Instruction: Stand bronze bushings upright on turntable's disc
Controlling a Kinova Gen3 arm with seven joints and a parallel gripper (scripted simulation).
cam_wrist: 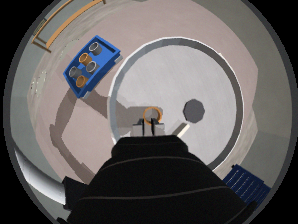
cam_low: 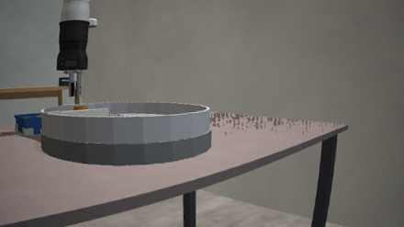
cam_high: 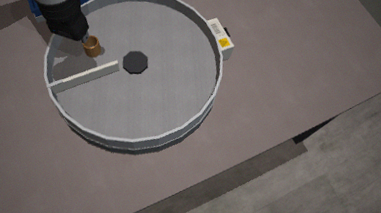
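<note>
A bronze bushing (cam_high: pixel 93 51) (cam_low: pixel 80 107) (cam_wrist: pixel 152 107) stands upright on the turntable's disc (cam_high: pixel 170 44) (cam_wrist: pixel 165 70), between the outer wall and the dark hub (cam_high: pixel 135 62) (cam_wrist: pixel 194 111). My gripper (cam_high: pixel 86 39) (cam_low: pixel 76 97) (cam_wrist: pixel 147 124) is partly open and empty, its fingertips just above the bushing. In the wrist view, the blue crate (cam_wrist: pixel 111 56) holds two bronze bushings, one near the middle (cam_wrist: pixel 85 58) and one at the lower end (cam_wrist: pixel 81 81). It also holds three steel bushings (cam_wrist: pixel 95 48) (cam_wrist: pixel 91 66) (cam_wrist: pixel 75 72).
A raised wall (cam_low: pixel 138 126) rings the disc. A pale divider bar (cam_high: pixel 86 77) (cam_wrist: pixel 184 131) runs from it towards the hub, close beside the standing bushing. A white box with a yellow label (cam_high: pixel 220 40) sits against the wall's outside. A blue grated object (cam_wrist: pixel 246 185) lies beyond the turntable.
</note>
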